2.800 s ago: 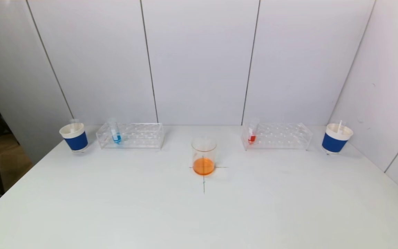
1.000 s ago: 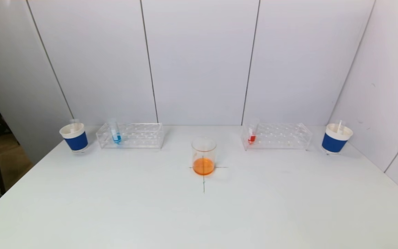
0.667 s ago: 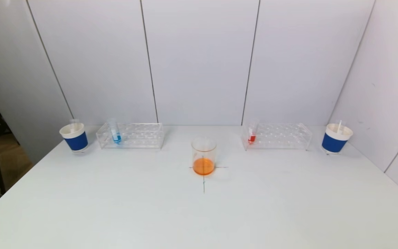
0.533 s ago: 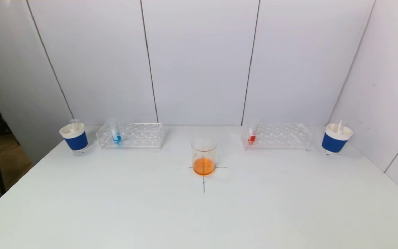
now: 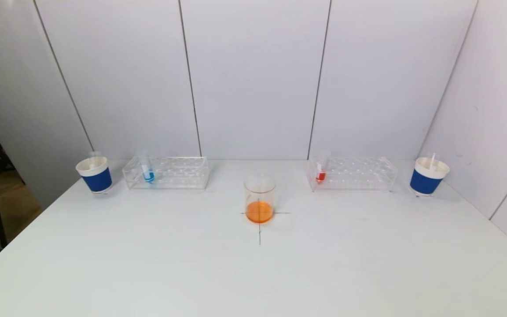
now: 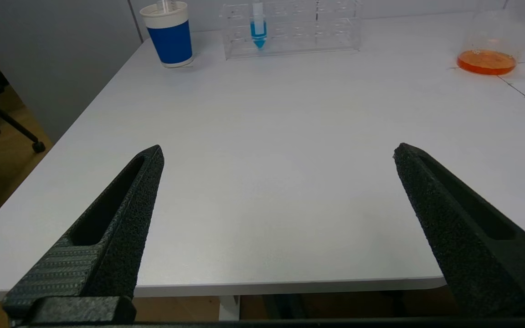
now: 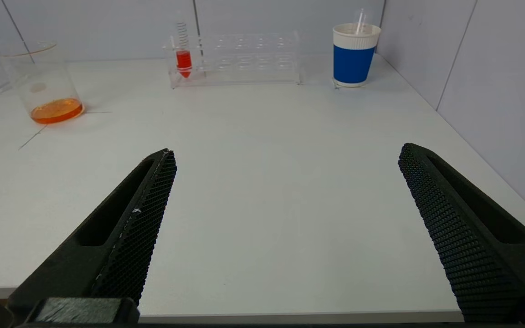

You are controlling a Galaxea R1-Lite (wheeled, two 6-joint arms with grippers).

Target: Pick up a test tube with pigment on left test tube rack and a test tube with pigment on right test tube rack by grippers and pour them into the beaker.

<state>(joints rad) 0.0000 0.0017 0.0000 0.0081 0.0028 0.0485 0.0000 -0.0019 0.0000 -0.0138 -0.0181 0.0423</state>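
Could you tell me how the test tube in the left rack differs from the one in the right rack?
The left rack's test tube holds blue pigment; the right rack's test tube holds red. The blue tube stands beside the left paper cup, the red one at the rack end farthest from the right cup. Both stand upright, unheld.

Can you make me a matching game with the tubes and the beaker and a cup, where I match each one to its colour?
Things:
1. Test tube in the left rack
2. Test tube in the right rack
3. Beaker
4. Paper cup at the far left

Colours:
A. Orange liquid at the bottom
B. Blue band with a white rim
C. Red liquid
D. Blue liquid

Right pairs: 1-D, 2-C, 3-A, 4-B
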